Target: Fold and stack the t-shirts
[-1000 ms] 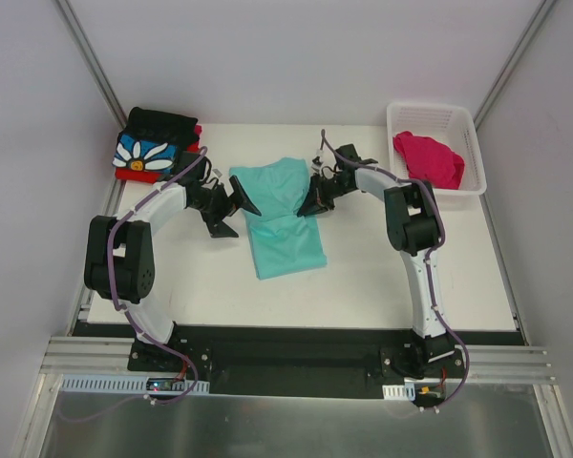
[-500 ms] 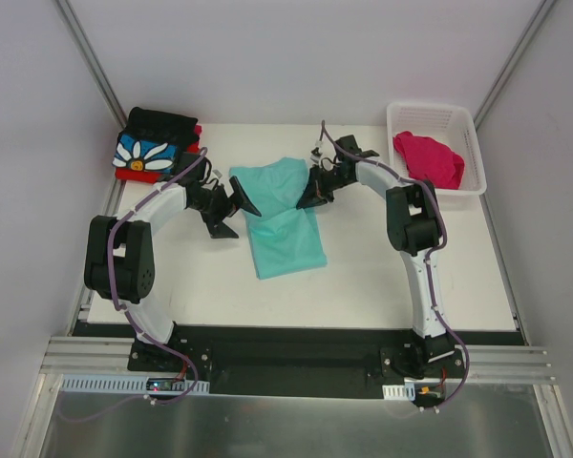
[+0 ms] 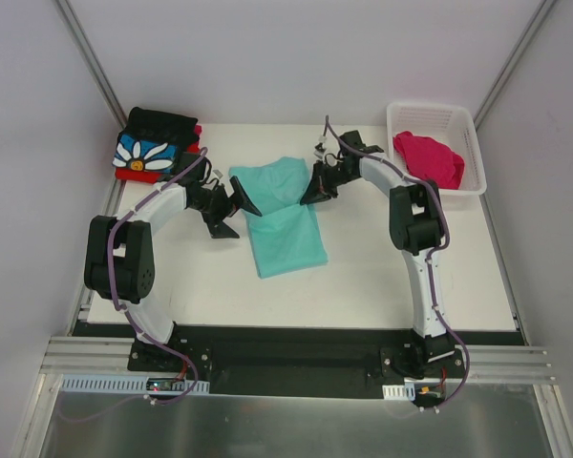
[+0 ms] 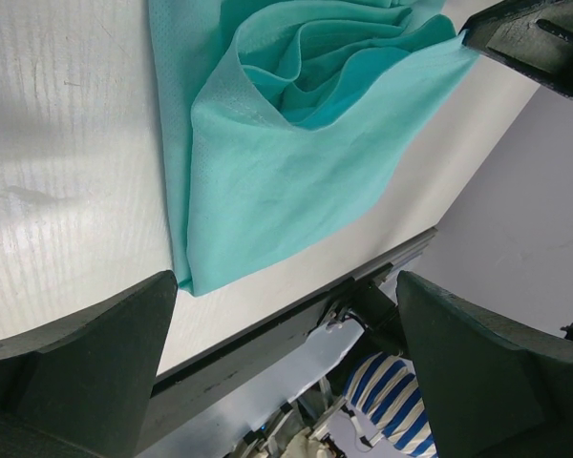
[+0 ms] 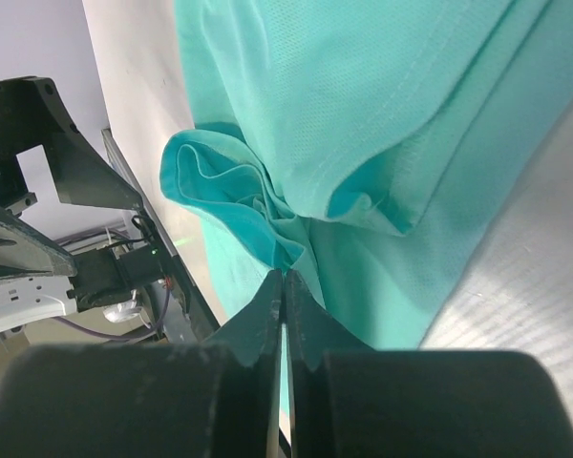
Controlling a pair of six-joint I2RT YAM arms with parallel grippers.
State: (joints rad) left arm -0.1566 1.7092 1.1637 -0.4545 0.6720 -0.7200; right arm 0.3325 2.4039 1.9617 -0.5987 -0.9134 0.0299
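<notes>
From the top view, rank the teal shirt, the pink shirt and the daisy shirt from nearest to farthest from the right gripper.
1. teal shirt, centre, pinched by the right gripper.
2. pink shirt, in the basket at far right.
3. daisy shirt, far-left corner.

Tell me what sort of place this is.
Probably a robot lab cell, not a home: two arms bolted to a metal rail, plain white walls around the table, and a teal shirt between the arms.

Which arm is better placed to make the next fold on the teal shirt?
Right. The right end effector is shut on the teal t-shirt, pinching its bunched right edge; the left end effector hangs open beside it, gripping nothing.
</notes>
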